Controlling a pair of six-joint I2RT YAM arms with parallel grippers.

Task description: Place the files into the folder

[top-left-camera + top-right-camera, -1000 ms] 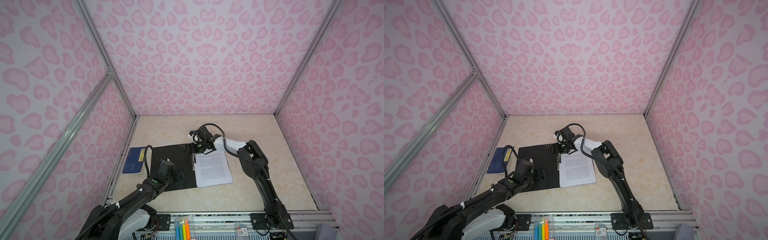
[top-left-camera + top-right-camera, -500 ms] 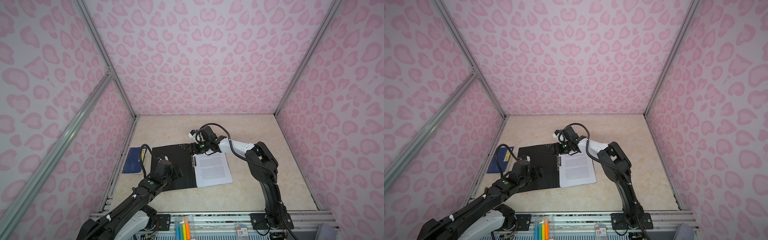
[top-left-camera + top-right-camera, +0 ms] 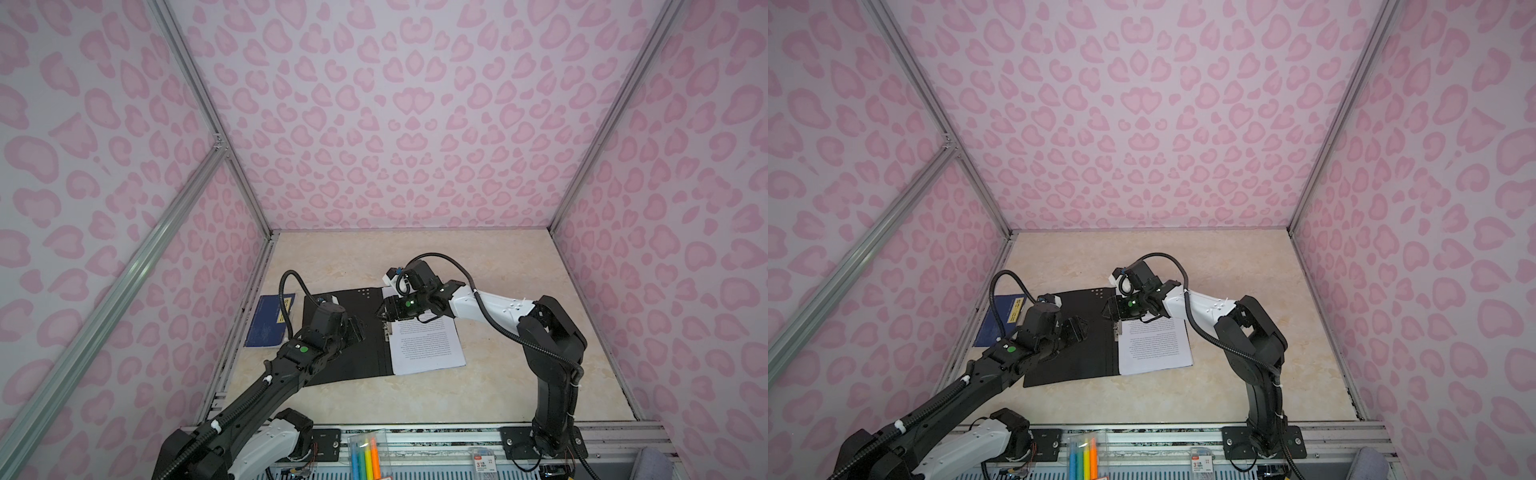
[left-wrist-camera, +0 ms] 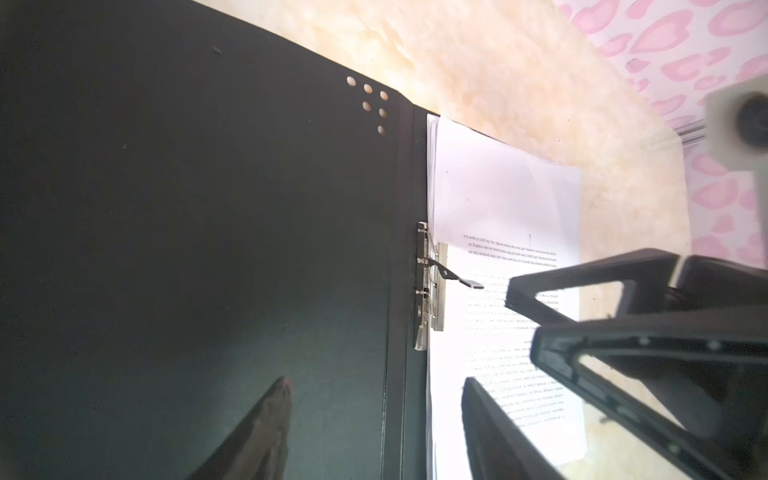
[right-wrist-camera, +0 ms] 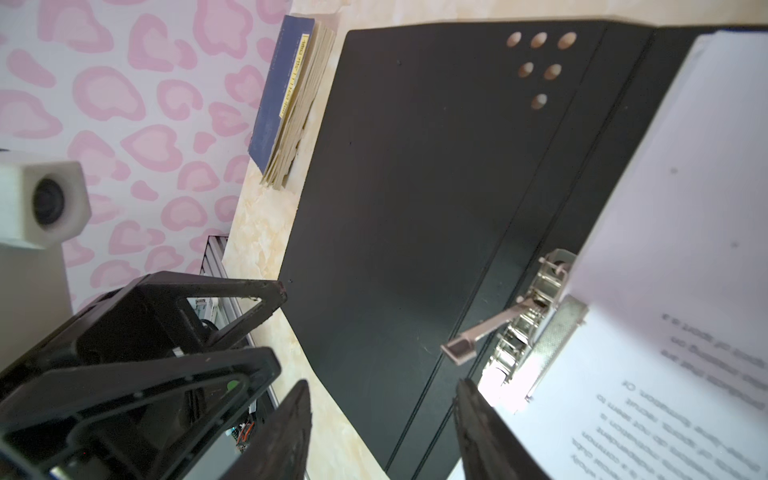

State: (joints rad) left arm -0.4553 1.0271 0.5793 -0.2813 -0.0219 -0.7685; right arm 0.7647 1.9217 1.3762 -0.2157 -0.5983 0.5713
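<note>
Both sets of jaws parted, empty. Imo right gripper [image 5: 382,395] should press the raised clip lever [image 5: 482,332] flat onto the files [image 4: 498,187] while left gripper [image 4: 376,386] steadies the folder [image 4: 208,208].

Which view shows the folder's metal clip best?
Right wrist view: the metal clip is close and large, lever raised, beside the files. The left wrist view shows it smaller. In both top views it is a tiny sliver by the right gripper.

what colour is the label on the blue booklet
Yellow label on the thin dark blue paper booklet; shows best in the right wrist view.
</note>
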